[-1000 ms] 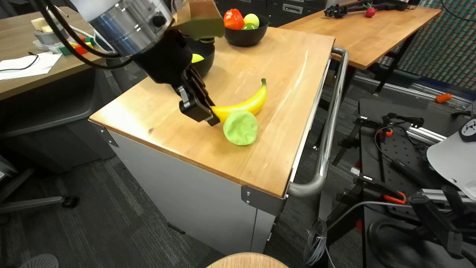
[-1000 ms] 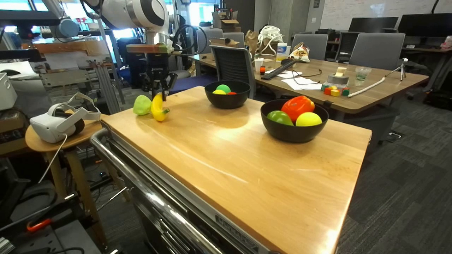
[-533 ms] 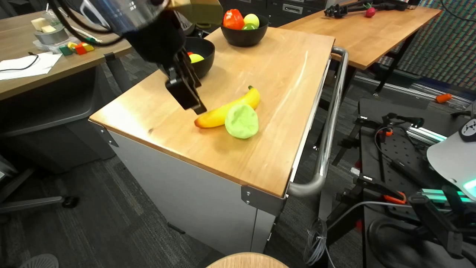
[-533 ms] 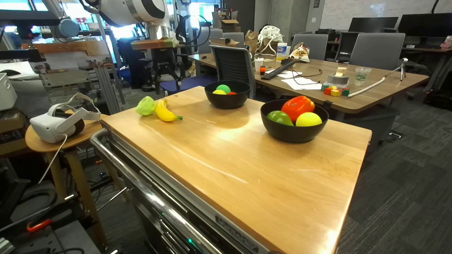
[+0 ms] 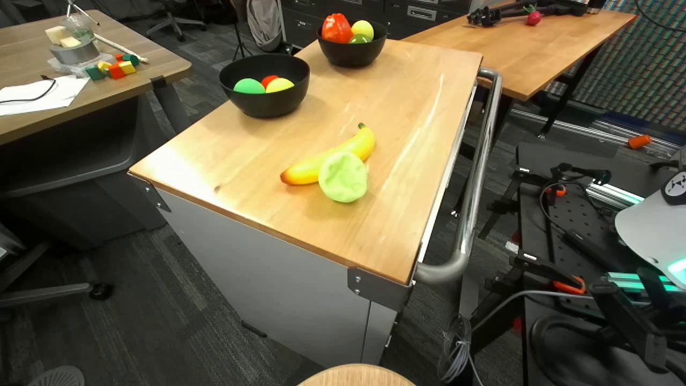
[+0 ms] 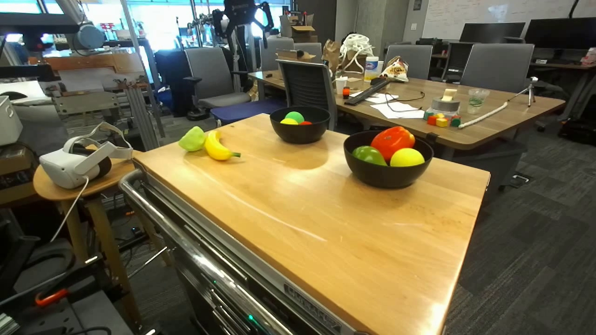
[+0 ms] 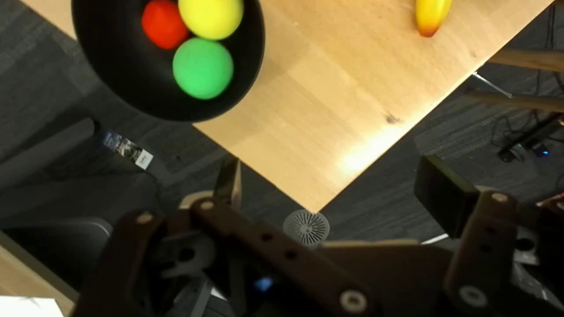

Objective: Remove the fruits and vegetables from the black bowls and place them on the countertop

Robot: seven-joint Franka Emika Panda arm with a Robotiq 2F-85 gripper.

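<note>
The yellow banana (image 5: 305, 170) lies on the wooden countertop (image 5: 257, 155) against the pale green cabbage (image 5: 343, 178). One black bowl (image 5: 270, 104) holds a green ball (image 7: 202, 68), a yellow ball (image 7: 211, 17) and a red piece (image 7: 165, 26). In the second black bowl (image 6: 386, 177) sit a red pepper (image 6: 393, 143), a green piece (image 6: 369, 155) and a yellow ball (image 6: 407, 158). High above the countertop, my gripper (image 6: 243, 21) is open with nothing between its fingers. The wrist view has the gripper (image 7: 337, 189) over the countertop's corner, beside the first bowl.
A metal rail handle (image 5: 477, 177) runs along one side of the countertop. Beyond another edge stands a desk (image 6: 500, 111) with coloured blocks and paper. A stool (image 6: 42, 186) bearing a white headset (image 6: 77, 163) is near the corner by the cabbage.
The gripper has let go of the banana, opened wide and risen well away from the countertop. The banana has settled flat beside the cabbage, which shifted slightly.
</note>
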